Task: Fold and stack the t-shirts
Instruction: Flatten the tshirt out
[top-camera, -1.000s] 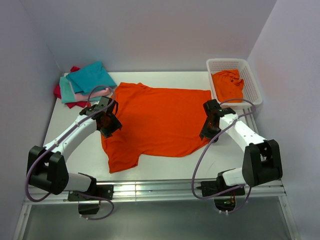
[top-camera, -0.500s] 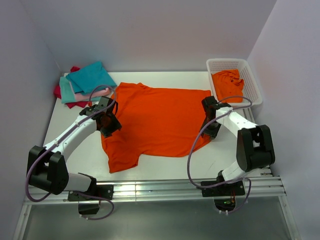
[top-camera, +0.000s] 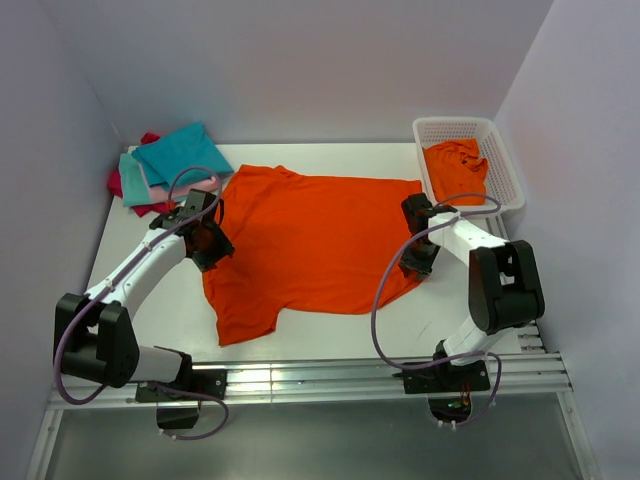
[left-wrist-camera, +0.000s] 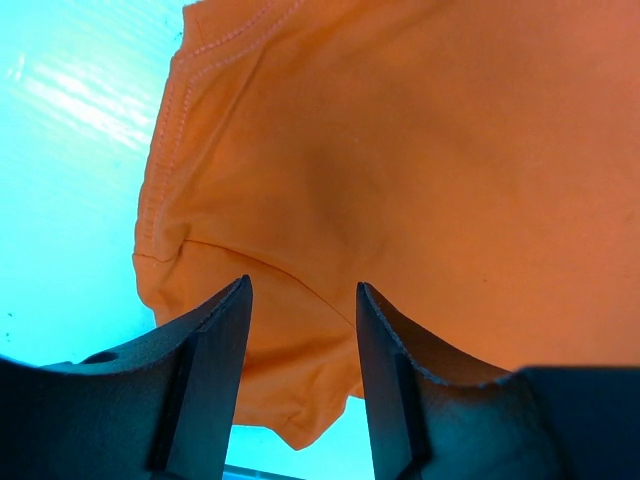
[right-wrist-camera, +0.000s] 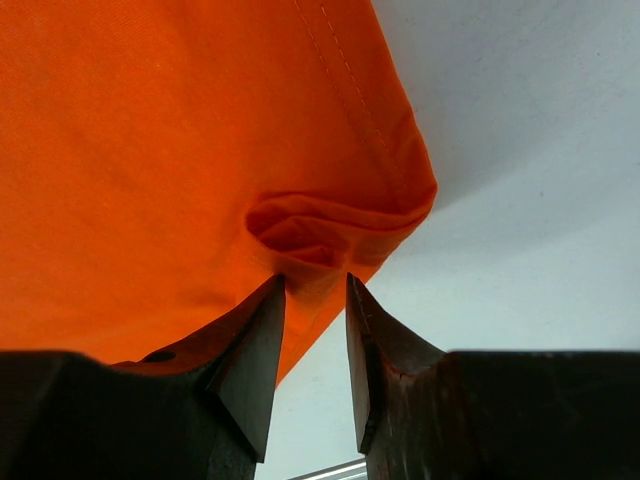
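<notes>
A bright orange t-shirt (top-camera: 310, 240) lies spread flat in the middle of the table. My left gripper (top-camera: 207, 243) is at its left sleeve. In the left wrist view the gripper (left-wrist-camera: 303, 292) is open, with the sleeve (left-wrist-camera: 250, 330) lying under and between the jaws. My right gripper (top-camera: 418, 260) is at the shirt's right hem. In the right wrist view the gripper (right-wrist-camera: 315, 282) has its jaws a narrow gap apart, and a bunched fold of the hem (right-wrist-camera: 320, 225) sits at the fingertips. Folded teal, pale pink and crimson t-shirts (top-camera: 172, 163) are piled at the back left.
A white lattice basket (top-camera: 505, 165) at the back right holds another crumpled orange t-shirt (top-camera: 455, 168). Walls close in on the left, back and right. A metal rail (top-camera: 320, 378) runs along the near edge.
My right arm has drawn in toward the shirt's right hem, which has bunched at its fingertips. My left gripper has shifted slightly left and back at the sleeve.
</notes>
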